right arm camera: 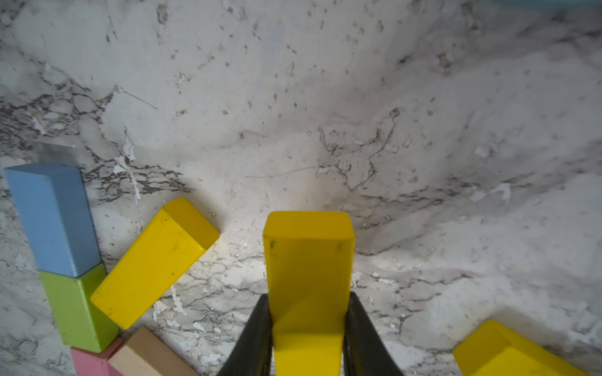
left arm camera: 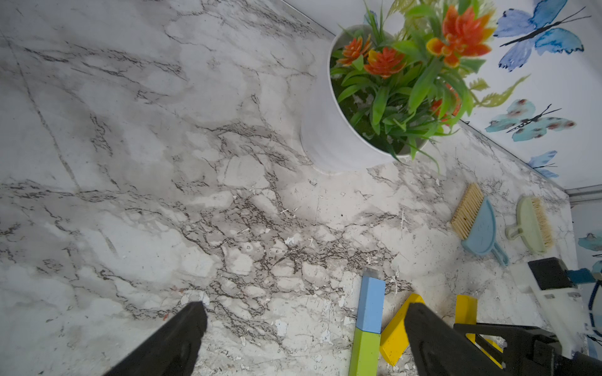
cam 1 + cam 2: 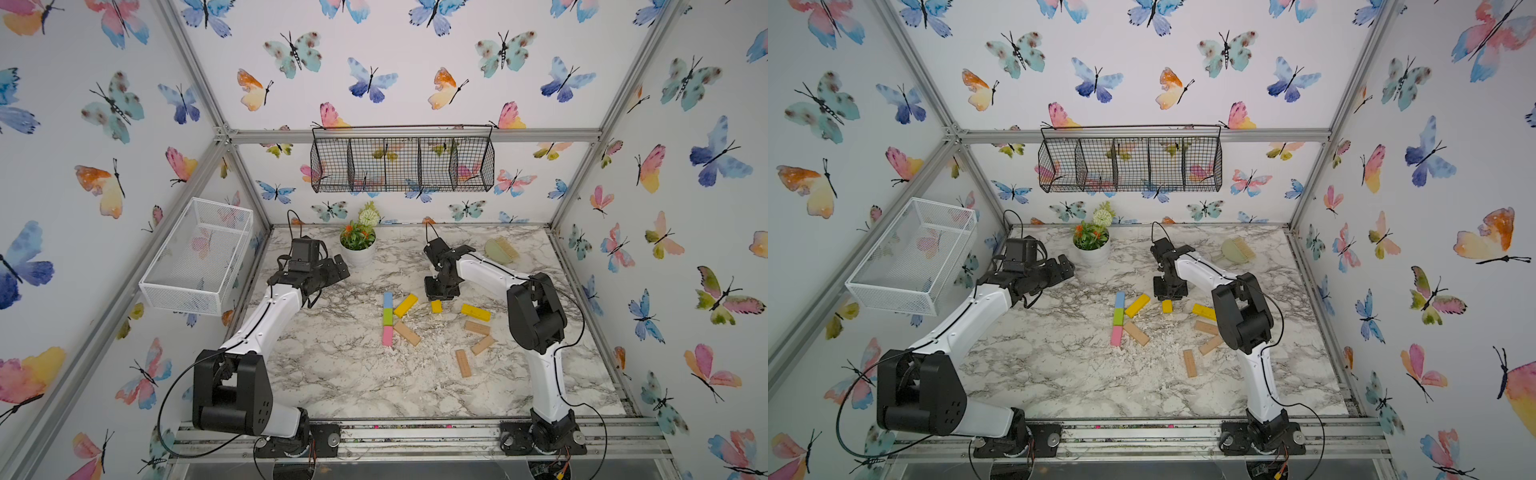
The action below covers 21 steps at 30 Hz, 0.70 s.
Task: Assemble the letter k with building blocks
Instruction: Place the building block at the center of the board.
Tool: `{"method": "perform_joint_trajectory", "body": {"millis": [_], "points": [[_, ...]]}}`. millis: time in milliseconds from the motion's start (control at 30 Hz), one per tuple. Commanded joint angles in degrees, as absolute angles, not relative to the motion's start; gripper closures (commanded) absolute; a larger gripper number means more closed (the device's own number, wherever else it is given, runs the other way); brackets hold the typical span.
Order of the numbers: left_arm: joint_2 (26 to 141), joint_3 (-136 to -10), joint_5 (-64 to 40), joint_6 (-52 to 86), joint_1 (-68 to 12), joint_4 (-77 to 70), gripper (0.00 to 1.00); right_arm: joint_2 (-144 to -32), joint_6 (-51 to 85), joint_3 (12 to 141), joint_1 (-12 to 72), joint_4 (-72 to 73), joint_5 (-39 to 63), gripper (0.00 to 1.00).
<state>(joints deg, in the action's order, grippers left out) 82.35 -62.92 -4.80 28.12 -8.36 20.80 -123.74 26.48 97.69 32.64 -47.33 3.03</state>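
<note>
Blue (image 3: 388, 300), green (image 3: 387, 316) and pink (image 3: 387, 336) building blocks lie end to end in a straight column at mid-table. A yellow block (image 3: 406, 305) slants off the column's upper part, and a tan block (image 3: 407, 333) slants off its lower part. My right gripper (image 3: 438, 296) points down just right of them, shut on a second yellow block (image 1: 308, 254) that sticks out past the fingertips (image 1: 262, 312). A third yellow block (image 3: 475, 312) and three tan blocks (image 3: 477, 328) lie loose to the right. My left gripper (image 2: 304, 312) hangs open above the back left, holding nothing.
A white pot with a plant (image 3: 358, 249) stands at the back centre. A green dustpan with brush (image 3: 500, 250) lies at the back right, and a blue one (image 2: 479, 228) beside it. A white mesh basket (image 3: 199, 257) hangs on the left wall, a black wire basket (image 3: 401, 164) on the back wall.
</note>
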Motion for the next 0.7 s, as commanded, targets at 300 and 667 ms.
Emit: {"method": "perform_joint_trajectory", "body": {"millis": [300,667], "points": [[81.38,-62.76,-5.09,28.04,-8.36,21.50,0.02,-118.26,27.45,86.58,25.55,-43.77,4.35,0.81],[81.38,-62.61,-5.09,28.12,-8.35,21.53,0.02,-118.48,27.80,85.16,23.20,-42.59,3.52,0.81]]}}
